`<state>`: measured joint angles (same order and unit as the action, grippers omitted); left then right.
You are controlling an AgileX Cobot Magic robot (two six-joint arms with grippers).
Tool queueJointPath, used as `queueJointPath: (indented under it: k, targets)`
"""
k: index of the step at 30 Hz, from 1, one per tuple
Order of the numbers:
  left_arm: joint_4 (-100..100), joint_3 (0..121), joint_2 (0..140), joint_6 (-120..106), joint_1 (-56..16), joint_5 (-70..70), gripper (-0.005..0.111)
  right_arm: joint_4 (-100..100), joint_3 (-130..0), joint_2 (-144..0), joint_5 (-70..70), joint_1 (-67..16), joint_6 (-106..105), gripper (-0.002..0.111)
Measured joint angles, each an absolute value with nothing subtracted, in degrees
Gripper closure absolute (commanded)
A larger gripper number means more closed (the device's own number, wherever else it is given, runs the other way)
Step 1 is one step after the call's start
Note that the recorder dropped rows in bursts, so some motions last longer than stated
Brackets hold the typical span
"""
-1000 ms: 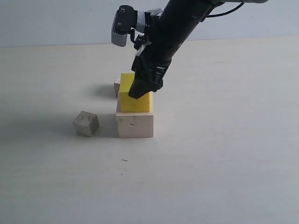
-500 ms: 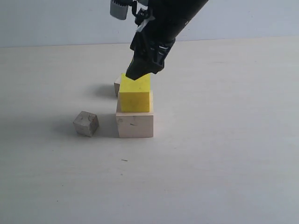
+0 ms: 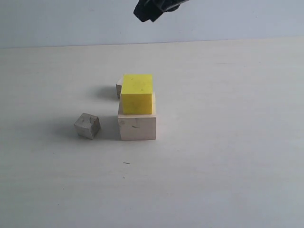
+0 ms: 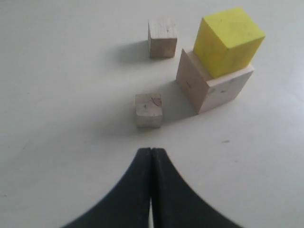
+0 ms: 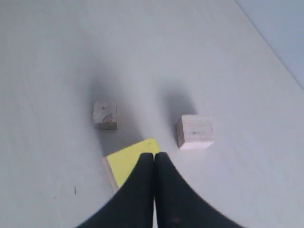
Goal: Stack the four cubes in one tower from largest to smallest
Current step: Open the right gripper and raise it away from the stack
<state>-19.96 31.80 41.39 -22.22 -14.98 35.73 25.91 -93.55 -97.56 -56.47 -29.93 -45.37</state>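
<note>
Though the yellow cube [image 3: 137, 93] already sits on the large pale cube [image 3: 137, 127], two tiers are left: the nearer small cube [image 3: 87, 126] lies at its nine o'clock, the farther small cube [image 3: 118, 89] at eleven; left gripper [image 4: 151, 152] and right gripper [image 5: 155, 156] are both pressed together, empty

A pale, off-white matte surface [image 3: 228, 156] fills most of the exterior view, meeting a plain light blue-grey wall [image 3: 57, 21] along a straight edge at the back, and a few small dark specks lie toward its front.
</note>
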Motion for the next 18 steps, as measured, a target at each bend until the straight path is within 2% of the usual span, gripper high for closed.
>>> queueJointPath:
  k: [6,13,15,18]
  targets:
    - [-20.0,35.2,44.1,-20.7,-15.0,32.5,0.107,13.0,-92.8,-94.1,-58.4,-29.9,-22.6,0.108]
    - [-20.0,47.0,57.3,-20.6,-15.0,32.8,0.106,8.6,-84.6,-84.5,-58.1,-29.9,-9.1,0.108]
    - [-20.0,51.1,62.3,-20.1,-15.0,33.7,0.099,8.4,-81.3,-81.3,-57.6,-29.9,-8.2,0.108]
    - [-20.0,57.3,69.0,-18.5,-15.0,34.8,0.081,8.4,-75.7,-76.6,-57.5,-29.9,-7.8,0.108]
